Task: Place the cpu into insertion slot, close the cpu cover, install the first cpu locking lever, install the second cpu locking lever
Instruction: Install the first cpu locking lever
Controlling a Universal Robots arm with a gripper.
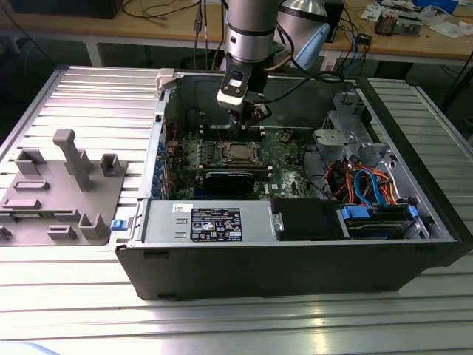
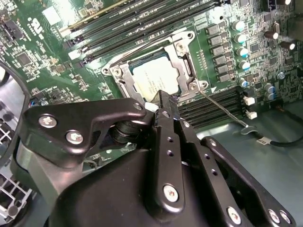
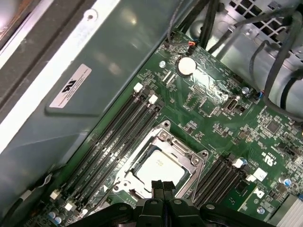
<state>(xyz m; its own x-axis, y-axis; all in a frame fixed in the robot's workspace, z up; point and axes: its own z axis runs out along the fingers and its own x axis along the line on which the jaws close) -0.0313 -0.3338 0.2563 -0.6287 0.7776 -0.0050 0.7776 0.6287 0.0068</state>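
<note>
cpu (image 2: 154, 78) sits in the slot (image 2: 115, 72). The cover (image 2: 187, 64) looks down over it, with the metal top showing through the window. Gripper (image 3: 162, 183) hangs just above the socket, fingers pressed together, holding nothing. One lever (image 2: 222, 109) angles out from a socket corner and looks unlatched. Chip is probably light, rigid and fragile underneath, so edges only. Lever is thin, springy, slick wire; take it at the hooked end.

Lab setup, ribbed alu table (image 1: 74, 100).
Behind: wooden workbench (image 1: 89, 26) w/ loose cables (image 1: 159, 9); grey fixture tray (image 1: 59, 194) on table at the exterior view's left.
</note>
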